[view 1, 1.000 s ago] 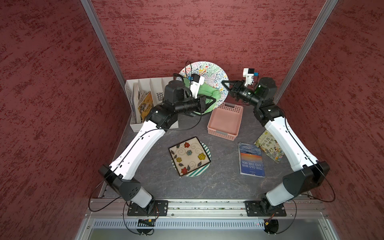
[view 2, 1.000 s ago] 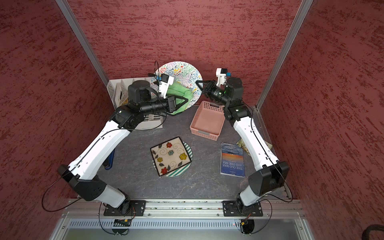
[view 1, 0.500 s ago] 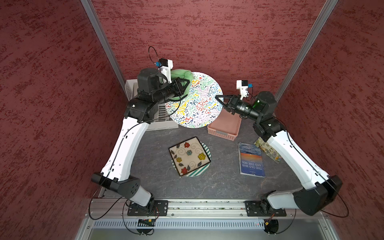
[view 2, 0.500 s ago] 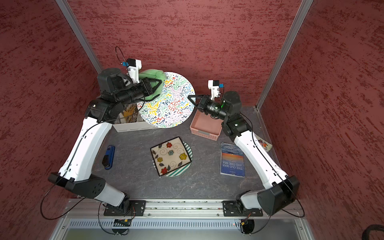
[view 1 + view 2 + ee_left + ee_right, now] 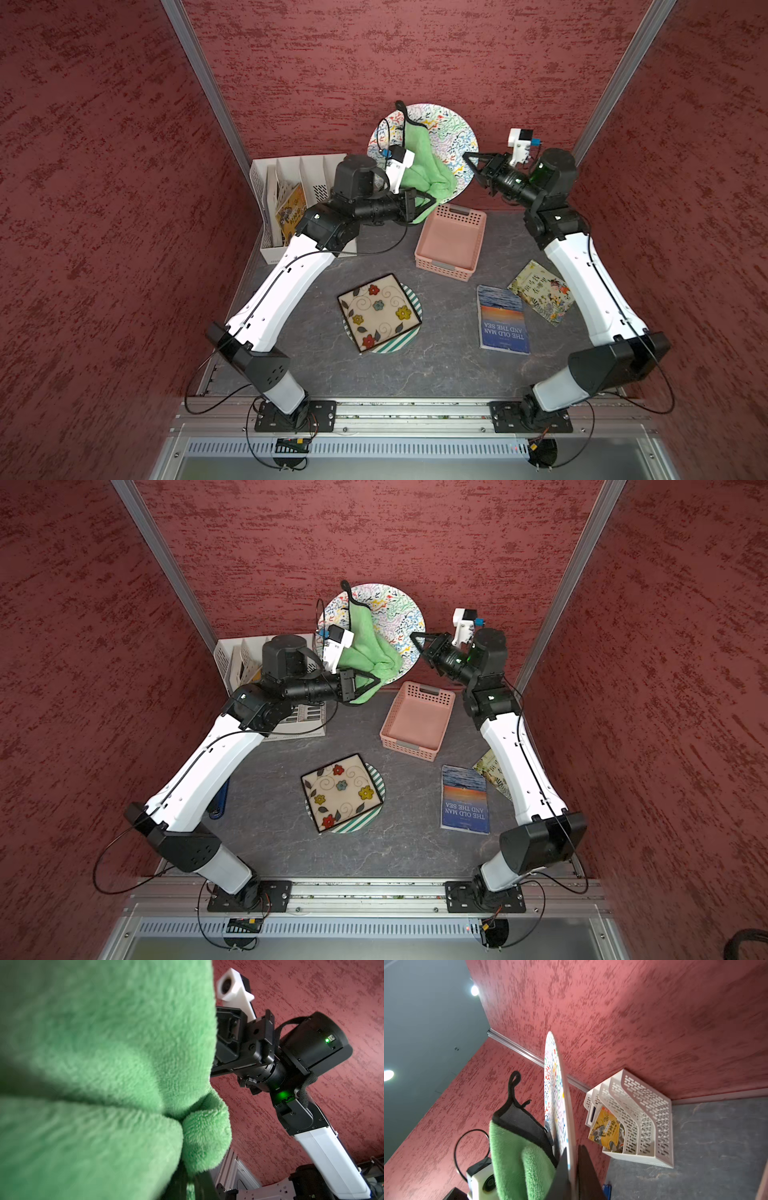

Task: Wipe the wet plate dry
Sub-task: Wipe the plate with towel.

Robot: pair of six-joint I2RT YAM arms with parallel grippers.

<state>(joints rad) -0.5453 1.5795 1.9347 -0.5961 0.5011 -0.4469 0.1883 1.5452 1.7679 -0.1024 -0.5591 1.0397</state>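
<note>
At the back of a red-walled robot cell, the right gripper [image 5: 471, 167] is clamping the rim of the squiggle-patterned plate [image 5: 451, 124]. It is holding the plate on edge above the tabletop, close to the rear wall, with the decorated face showing in both top views. The left gripper [image 5: 432, 203] is pinching a green cloth [image 5: 424, 176] tight between its fingers and pressing it against the left half of that face (a black-edged corner with a loop is poking up past the top rim). The right wrist view is showing the plate [image 5: 556, 1084] edge-on between the two dark fingers.

Down on the grey table, a blue paperback [image 5: 500, 320] is lying flat, its cover reading "THE OLD MAN AND THE SEA". The floral-covered book [image 5: 540, 297] beside it is carrying a title too small to read. A pink basket [image 5: 451, 241] is sitting just below the plate, a square flowered dish [image 5: 376, 311] is resting on a green-striped round one, and a white file rack [image 5: 282, 199] is holding a yellow booklet.

Half a second earlier the left arm was swung out over the rack, with the cloth at the plate's upper-left rim and the plate dipped toward the basket. Both are now sitting much as they were a full second earlier.
</note>
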